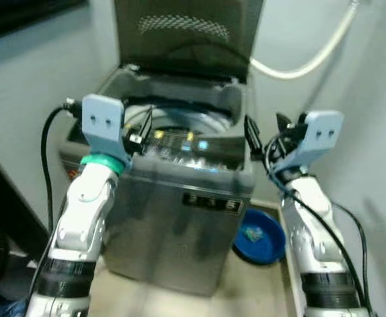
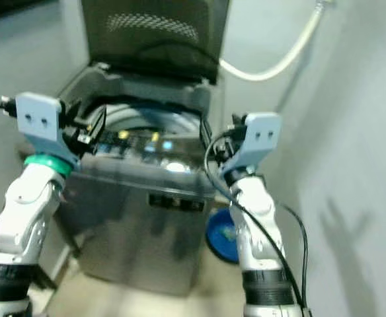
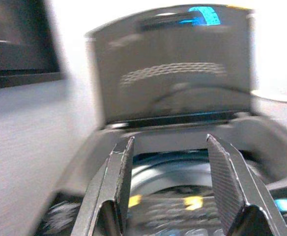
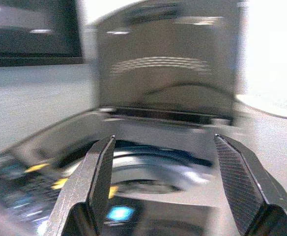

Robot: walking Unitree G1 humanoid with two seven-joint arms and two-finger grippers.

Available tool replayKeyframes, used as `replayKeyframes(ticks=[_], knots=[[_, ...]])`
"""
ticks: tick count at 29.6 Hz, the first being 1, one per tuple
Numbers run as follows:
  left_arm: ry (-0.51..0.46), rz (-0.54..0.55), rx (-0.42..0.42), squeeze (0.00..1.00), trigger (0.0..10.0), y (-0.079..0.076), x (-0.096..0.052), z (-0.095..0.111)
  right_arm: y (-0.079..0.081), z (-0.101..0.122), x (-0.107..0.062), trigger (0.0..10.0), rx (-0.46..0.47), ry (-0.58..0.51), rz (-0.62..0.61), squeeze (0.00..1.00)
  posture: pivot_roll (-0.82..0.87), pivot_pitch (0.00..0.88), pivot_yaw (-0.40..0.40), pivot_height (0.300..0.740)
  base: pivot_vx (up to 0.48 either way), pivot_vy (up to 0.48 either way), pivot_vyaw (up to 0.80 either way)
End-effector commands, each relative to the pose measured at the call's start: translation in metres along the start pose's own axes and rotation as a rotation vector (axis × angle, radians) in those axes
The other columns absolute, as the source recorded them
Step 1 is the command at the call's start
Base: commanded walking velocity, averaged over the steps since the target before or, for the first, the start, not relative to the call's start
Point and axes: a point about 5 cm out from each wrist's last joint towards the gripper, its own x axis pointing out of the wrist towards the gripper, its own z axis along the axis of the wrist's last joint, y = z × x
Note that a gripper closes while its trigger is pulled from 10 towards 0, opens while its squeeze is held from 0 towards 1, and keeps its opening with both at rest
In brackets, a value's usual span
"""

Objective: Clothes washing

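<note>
A grey top-loading washing machine stands in front of me with its lid raised against the wall. Its drum opening shows a pale rim, and what is inside is hidden. Lit buttons glow on the front control panel. My left gripper hovers over the machine's front left corner, open and holding nothing. Near the front right corner, my right gripper is also open and holding nothing. Both point towards the drum and lid.
A blue basin lies on the floor at the machine's right, beside my right arm. A white hose curves along the wall behind. A pale wall stands close on the right. Dark furniture stands at the left.
</note>
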Motion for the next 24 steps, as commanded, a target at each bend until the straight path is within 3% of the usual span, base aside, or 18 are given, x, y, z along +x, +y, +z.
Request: replayKeyframes(ticks=[1, 5, 13, 24], knots=[[0.000, -0.007, 0.003, 0.00, 10.0, -0.003, 0.001, 0.000, -0.001, 0.000, -0.001, 10.0, -0.023, 0.002, 0.001, 0.00, 0.03, 0.000, 0.021, 0.740, 0.000, 0.000, 0.79], [0.002, -0.010, -0.001, 0.00, 10.0, -0.005, 0.001, 0.000, 0.005, -0.003, -0.003, 10.0, -0.063, 0.015, 0.059, 0.00, 0.02, 0.000, 0.018, 0.740, 0.000, 0.000, 0.79], [0.016, -0.009, -0.005, 0.00, 10.0, -0.006, 0.000, -0.003, 0.016, -0.005, -0.007, 10.0, -0.049, 0.033, 0.152, 0.00, 0.02, 0.000, 0.016, 0.740, 0.000, 0.000, 0.79], [0.018, -0.011, -0.017, 0.00, 10.0, -0.008, -0.002, -0.003, 0.020, -0.007, -0.010, 10.0, -0.040, 0.043, 0.192, 0.00, 0.02, 0.000, 0.014, 0.740, 0.000, 0.000, 0.79]])
